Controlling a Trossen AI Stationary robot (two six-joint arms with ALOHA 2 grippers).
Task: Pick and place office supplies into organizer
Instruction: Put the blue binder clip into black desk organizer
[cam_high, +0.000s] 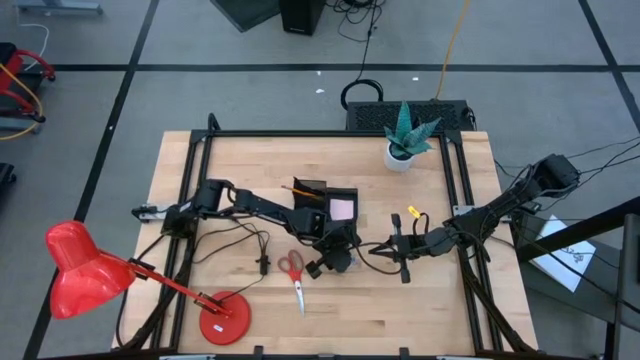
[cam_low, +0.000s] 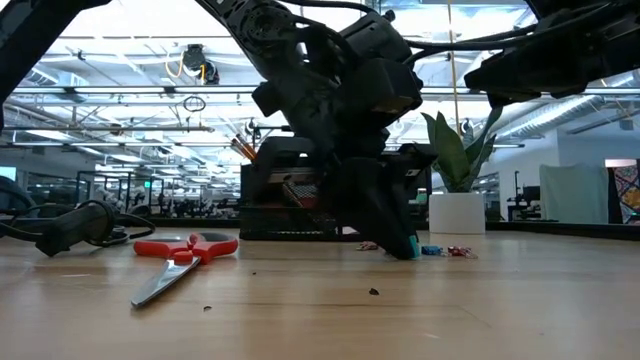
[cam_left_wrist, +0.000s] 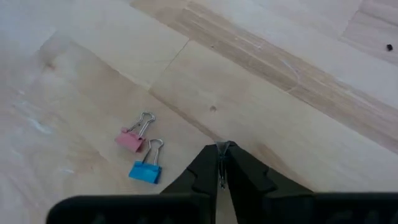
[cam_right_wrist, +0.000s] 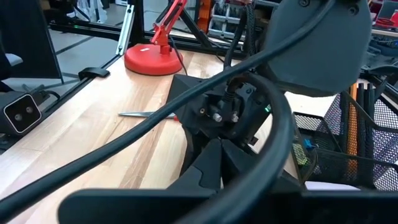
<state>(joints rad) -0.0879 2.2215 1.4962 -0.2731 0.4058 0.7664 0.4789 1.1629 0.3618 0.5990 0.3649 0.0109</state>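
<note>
Pink and blue metal-looped clips on pale wood

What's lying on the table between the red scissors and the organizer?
A pink and a blue binder clip, beside the left hand. In the high view, the rest of the stretch from the scissors up to the organizer is bare wood, crossed only by the left arm.

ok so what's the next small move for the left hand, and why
Probably reopen the left hand and shift it sideways over the blue binder clip. Its fingertips look pressed together on the bare table, seemingly with nothing between them, while that clip and the pink binder clip lie untouched just beside them.
</note>
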